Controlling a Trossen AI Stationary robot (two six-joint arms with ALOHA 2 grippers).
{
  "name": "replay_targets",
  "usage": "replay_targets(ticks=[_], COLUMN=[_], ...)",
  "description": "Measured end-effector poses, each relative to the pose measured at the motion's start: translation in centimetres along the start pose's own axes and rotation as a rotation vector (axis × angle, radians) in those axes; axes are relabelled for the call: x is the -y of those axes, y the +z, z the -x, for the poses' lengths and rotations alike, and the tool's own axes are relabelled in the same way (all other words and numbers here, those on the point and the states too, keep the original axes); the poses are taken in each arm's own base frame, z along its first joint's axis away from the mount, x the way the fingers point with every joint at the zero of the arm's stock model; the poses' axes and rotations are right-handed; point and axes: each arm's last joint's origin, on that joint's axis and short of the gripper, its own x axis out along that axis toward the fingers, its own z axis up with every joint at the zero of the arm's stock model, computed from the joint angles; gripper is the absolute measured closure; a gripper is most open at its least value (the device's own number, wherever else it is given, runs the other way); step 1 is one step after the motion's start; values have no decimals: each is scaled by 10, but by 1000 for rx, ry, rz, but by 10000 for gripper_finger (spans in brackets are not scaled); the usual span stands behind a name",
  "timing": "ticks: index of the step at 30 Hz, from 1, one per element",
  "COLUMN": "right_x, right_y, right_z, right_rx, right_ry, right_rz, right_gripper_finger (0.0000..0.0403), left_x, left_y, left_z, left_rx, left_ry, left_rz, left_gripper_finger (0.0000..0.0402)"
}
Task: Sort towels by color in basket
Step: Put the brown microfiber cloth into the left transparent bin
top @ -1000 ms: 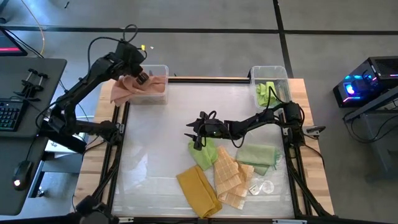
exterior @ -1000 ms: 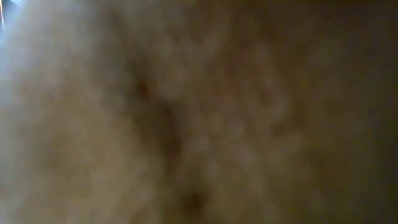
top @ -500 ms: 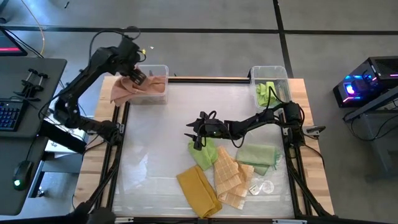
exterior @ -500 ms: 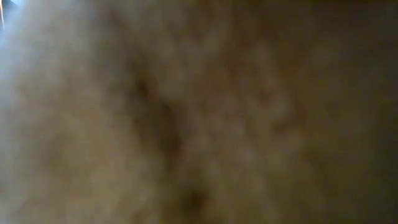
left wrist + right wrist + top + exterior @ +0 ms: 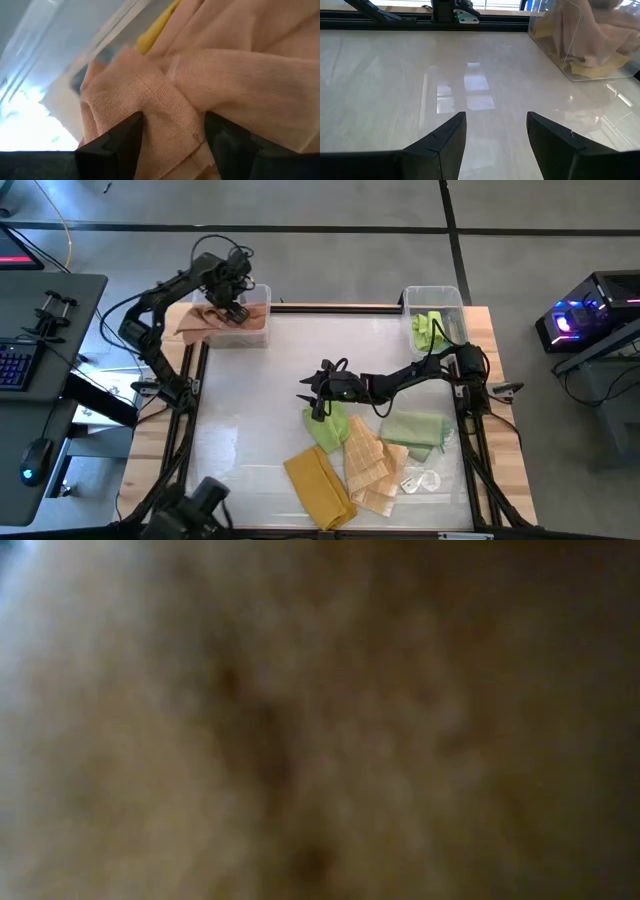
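Salmon towel (image 5: 210, 85) bunches against the spread left claw (image 5: 172, 132).

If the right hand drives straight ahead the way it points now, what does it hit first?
Probably nothing nearby: the right hand faces bare table. The clear bin of salmon towels sits off to one side, though depth is uncertain.

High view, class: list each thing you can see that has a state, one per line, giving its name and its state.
Left end effector: over the left bin, fingers apart around salmon cloth.
Right end effector: open, at mid-table by the light green towel.
Salmon pink towel: draped over the left bin's rim.
Left bin: holding salmon cloth.
Right bin: holding a green towel.
Light green towel: crumpled on the table.
Mustard towel: folded, lying flat.
Checked towel: lying flat.
Sage towel: lying flat.
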Motion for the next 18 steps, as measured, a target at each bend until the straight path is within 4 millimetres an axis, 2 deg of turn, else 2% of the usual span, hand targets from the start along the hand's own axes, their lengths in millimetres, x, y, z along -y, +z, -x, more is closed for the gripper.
replay_targets(ticks=[4,7,12,18], right_x=[0,0,1,1], right_y=[0,0,0,0], right_z=[0,0,0,0], right_rx=[0,0,0,0], right_ry=[0,0,-3,-3], right_rz=[0,0,-1,-1], right_gripper_finger=[199,199,199,199], left_x=[7,10,9,16], left_y=[14,14,-1,-42], left_z=[-9,-2,38,87], left_rx=[45,69,133,181], left_ry=[1,7,22,-13], left_rz=[-65,-107,-72,57], left_gripper_finger=[212,215,215,216])
